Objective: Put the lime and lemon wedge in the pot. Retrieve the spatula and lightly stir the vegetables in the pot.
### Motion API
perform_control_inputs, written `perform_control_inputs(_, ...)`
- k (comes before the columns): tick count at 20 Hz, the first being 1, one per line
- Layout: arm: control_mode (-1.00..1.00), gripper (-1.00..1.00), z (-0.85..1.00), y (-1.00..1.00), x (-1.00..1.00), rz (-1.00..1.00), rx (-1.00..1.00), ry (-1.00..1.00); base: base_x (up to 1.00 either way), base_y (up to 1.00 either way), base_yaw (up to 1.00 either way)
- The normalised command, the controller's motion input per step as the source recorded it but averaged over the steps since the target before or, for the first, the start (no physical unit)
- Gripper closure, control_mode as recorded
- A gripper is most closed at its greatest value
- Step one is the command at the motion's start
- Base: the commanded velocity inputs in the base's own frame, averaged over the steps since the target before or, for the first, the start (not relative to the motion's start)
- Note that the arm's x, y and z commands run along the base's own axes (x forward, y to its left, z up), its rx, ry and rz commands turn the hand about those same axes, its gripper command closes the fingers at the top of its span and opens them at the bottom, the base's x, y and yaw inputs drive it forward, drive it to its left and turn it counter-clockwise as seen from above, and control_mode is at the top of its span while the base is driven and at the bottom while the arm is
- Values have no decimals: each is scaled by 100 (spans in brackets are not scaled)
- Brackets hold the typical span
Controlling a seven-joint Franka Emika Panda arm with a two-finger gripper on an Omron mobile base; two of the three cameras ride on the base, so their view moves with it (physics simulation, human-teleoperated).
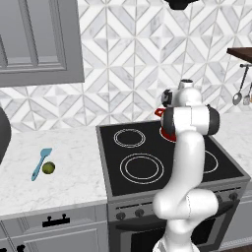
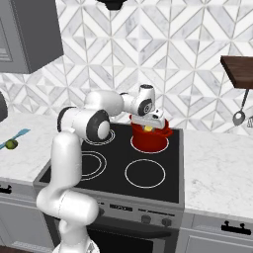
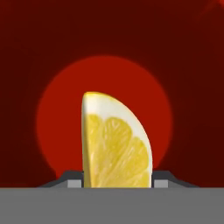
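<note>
Gripper [image 2: 150, 127] grasps the lemon wedge [image 3: 116, 142], fingers pressed against its two sides, wedge standing upright between them (flat cut face toward the hand camera, rind curving to the right). Fingertips themselves visible as grey blocks on either side of the wedge at the bottom of the hand view. Below the wedge is the red inside of the pot [image 3: 52, 118], bright round bottom, darker walls around it. In the right base view the hand sits right at the mouth of the pot [image 2: 148, 141], a bit of yellow showing at the rim.

Pot stands on the back right burner of the black stove [image 2: 118, 170]; in the left base view the arm covers most of it, only a red edge [image 1: 160, 114] showing.

Lime [image 1: 48, 168] lies on the white marble counter [image 1: 69, 172] left of the stove, touching or just beside the light-blue spatula [image 1: 41, 163] (can't tell which). Same pair at the far left of the right base view, lime [image 2: 11, 144], spatula [image 2: 20, 133].

Backsplash of grey and white patterned tile [image 1: 133, 59], grey wall cabinet [image 1: 39, 39] upper left, dark wood shelf [image 2: 238, 69] at right with metal utensils hanging [image 1: 241, 93].
</note>
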Motion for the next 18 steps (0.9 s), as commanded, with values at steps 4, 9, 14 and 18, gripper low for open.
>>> perform_control_inputs(4, -100, 100, -15, 0, 8, -3, 0, 1, 0, 0, 0)
perform_control_inputs(9, -100, -100, -2, 0, 1, -2, 0, 0, 0, 0, 0)
perform_control_inputs(14, -100, -100, 0, 0, 0, 0, 1, -1, 0, 0, 0)
perform_control_inputs(18, -100, -100, 10, 0, 0, 0, 0, -7, 0, 0, 0)
